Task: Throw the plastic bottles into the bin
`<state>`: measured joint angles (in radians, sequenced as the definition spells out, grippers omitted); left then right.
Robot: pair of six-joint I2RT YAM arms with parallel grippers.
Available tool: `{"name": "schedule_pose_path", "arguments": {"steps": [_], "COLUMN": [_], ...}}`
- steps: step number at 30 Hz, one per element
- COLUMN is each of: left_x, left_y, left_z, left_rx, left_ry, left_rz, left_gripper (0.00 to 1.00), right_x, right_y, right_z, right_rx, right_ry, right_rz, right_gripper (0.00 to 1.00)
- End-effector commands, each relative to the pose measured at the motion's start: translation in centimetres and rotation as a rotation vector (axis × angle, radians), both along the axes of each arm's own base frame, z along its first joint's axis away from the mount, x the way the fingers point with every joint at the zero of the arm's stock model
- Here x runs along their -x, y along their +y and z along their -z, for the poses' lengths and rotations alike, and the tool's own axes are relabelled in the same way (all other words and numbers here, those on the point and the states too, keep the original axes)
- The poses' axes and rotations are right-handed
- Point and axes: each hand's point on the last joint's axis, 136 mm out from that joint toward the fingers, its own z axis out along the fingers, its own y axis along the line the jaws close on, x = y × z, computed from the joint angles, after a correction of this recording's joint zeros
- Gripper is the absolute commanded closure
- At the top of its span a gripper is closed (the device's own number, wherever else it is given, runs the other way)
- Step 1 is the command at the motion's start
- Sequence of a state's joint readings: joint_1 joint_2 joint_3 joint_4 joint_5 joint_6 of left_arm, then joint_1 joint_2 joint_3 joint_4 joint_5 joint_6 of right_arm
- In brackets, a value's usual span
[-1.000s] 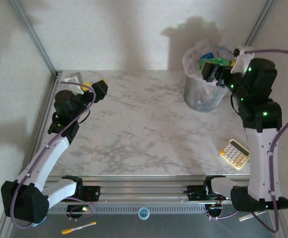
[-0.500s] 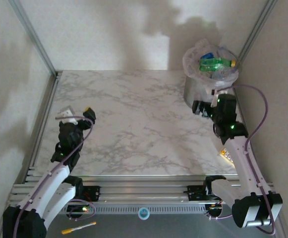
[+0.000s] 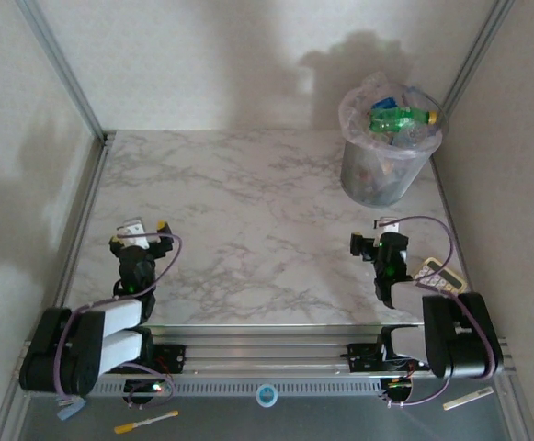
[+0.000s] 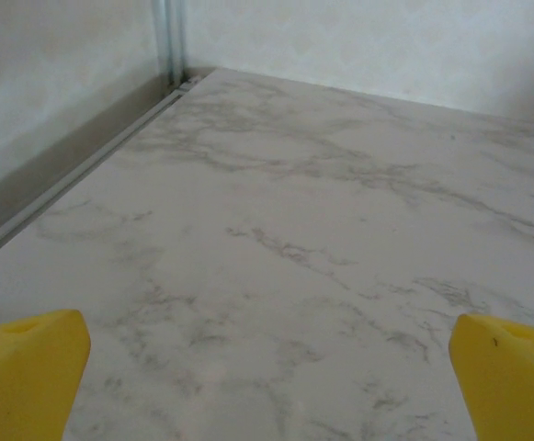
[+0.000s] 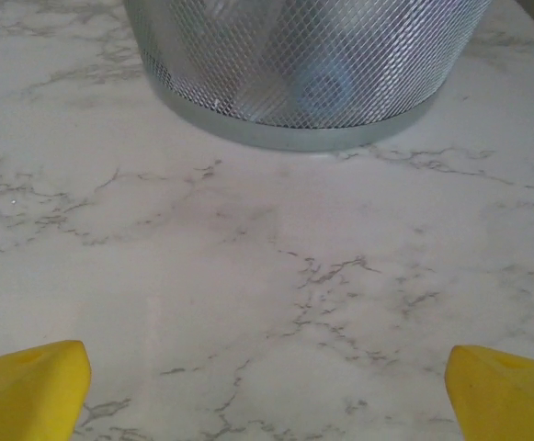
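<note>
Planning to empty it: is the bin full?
Full: the bin has plastic bottles heaped up to its rim.

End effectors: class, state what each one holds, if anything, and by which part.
Nothing. The left end effector and right end effector are open above the marble table.

Lab test cell: aluminium frame [image 3: 60,64], marble tabletop [image 3: 248,211].

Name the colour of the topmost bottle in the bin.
The bottle is green; top external view shows it best.
</note>
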<state>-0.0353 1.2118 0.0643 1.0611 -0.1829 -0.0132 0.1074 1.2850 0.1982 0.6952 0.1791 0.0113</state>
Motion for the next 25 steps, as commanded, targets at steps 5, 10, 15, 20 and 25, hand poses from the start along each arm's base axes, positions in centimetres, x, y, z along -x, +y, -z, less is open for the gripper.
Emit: {"name": "schedule_pose_path", "arguments": {"steps": [5, 10, 15, 20, 25], "left_x": [-2.3, -5.4, -5.3, -5.3, -5.3], "left_y": [-3.1, -0.2, 0.2, 0.1, 0.2], "left_z": [-2.4, -0.9, -1.1, -1.0, -1.1], "left_rx": [-0.026, 0.074, 0.079, 0.079, 0.078], "left_ry": [-0.174, -0.080, -0.093, -0.090, -0.091], "left_rz": [0.237, 0.138, 0.122, 0.122, 0.119], "left_gripper": [0.00, 0.00, 0.00, 0.00, 0.00], "right_x": [-5.2, -6.2, -6.2, -6.3, -6.2], "right_y": [1.7, -0.5, -0.5, -0.4, -0.4], "right_z": [-2.9, -2.0, -2.0, -2.0, -2.0], "right_rx": [-0.019, -0.060, -0.054, -0.053, -0.051], "right_ry": [-0.200, -0.107, -0.106, -0.098, -0.102], "right_rz": [-0.080, 0.027, 0.030, 0.029, 0.026], "right_gripper": [0.01, 0.01, 0.01, 0.01, 0.01]}}
